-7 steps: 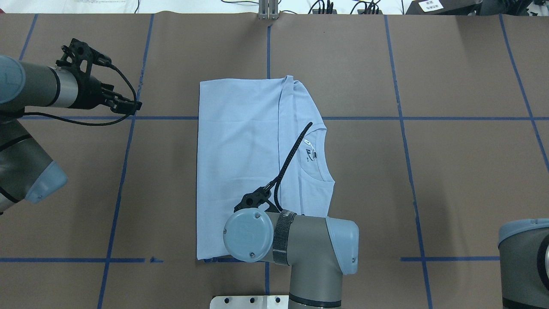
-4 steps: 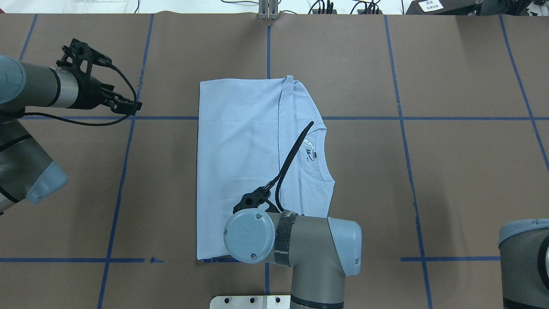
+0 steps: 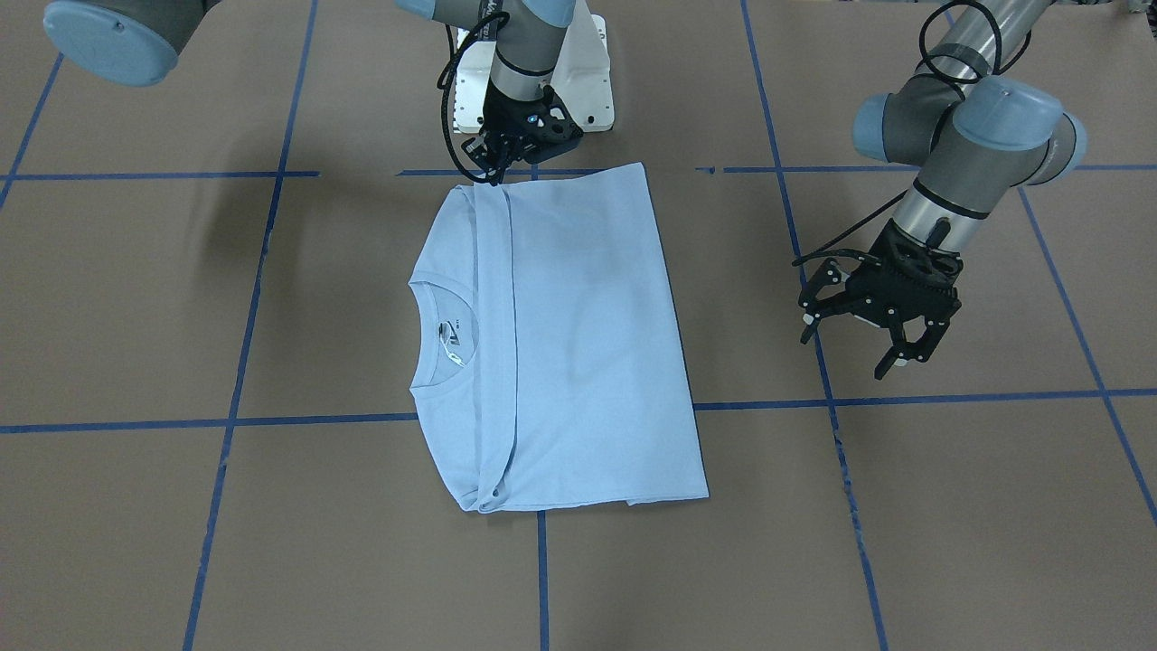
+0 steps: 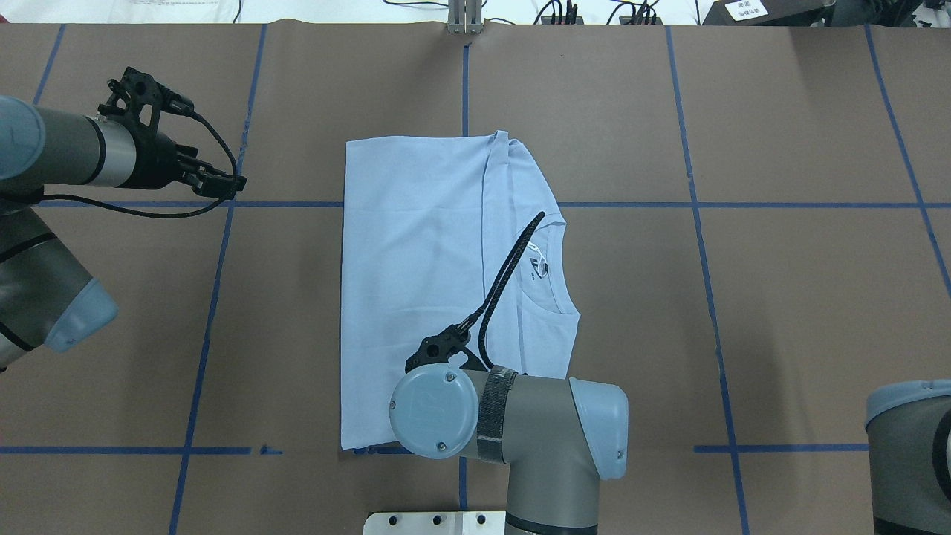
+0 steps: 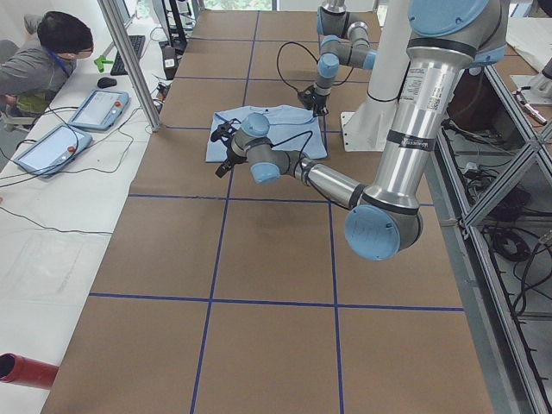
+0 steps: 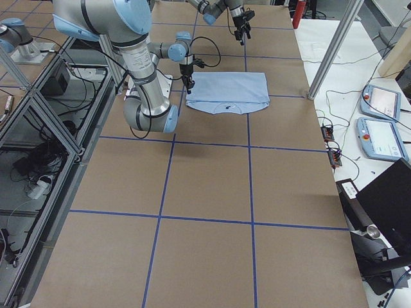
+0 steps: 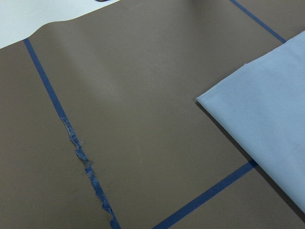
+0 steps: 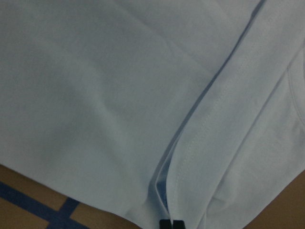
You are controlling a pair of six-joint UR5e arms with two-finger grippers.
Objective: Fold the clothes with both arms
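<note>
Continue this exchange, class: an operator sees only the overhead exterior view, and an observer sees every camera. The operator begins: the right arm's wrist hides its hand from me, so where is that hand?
Observer: Front-facing view: the right hand is down at the robot-side edge of the T-shirt, toward its collar side.
Operator: Open or shut?
Observer: Right wrist view: its fingertips are together, shut, at the cloth's edge. I cannot tell whether cloth is pinched.
Operator: Is that edge lifted?
Observer: Front-facing view: no, it lies flat on the table.
</note>
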